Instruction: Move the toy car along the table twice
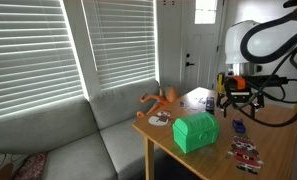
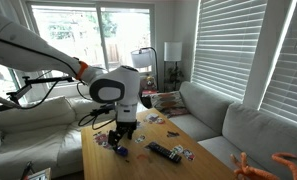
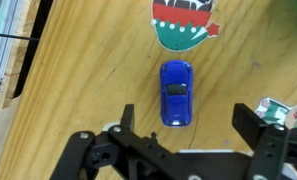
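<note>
a grey sofa (image 1: 98, 128) is sitting under the window blinds, right beside the table (image 1: 280, 140). the white arm (image 2: 43, 52) is reaching over the tabletop in both exterior views, with its gripper (image 3: 185, 116) pointing down at the wood. a green chest (image 1: 196, 132) is standing near the table edge closest to the sofa, well apart from the gripper. the gripper is hanging low over the table, its jaws standing wide apart and holding nothing. in the wrist view a flat red, green and white toy (image 3: 185, 22) is lying on the wood just beyond the car (image 3: 177, 93). the dark blue car is resting on the table, pointing lengthwise away from the wrist, its near end lying in the gap between the two fingers (image 3: 124, 120). neither finger is touching it. in the exterior views the car is small but plain to see; it is the blue shape on the table by the gripper.
</note>
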Controlling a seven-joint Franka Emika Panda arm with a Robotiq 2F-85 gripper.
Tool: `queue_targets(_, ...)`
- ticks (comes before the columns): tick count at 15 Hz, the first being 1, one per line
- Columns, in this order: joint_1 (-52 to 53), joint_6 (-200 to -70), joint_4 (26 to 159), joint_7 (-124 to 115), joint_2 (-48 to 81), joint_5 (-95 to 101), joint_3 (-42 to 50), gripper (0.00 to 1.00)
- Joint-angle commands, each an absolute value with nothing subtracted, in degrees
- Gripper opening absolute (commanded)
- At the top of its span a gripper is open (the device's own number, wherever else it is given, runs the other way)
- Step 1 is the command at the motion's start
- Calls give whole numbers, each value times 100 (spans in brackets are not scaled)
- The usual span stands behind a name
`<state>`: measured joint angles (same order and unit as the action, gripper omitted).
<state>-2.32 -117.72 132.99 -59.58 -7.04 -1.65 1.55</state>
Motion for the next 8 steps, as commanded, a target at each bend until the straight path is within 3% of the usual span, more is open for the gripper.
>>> queue_targets(1,-334,-11758,13581,-5740,-1487,-353,193,100)
queue_targets(8,-564,-11394,13531,-5175,-2485,-251,188,100)
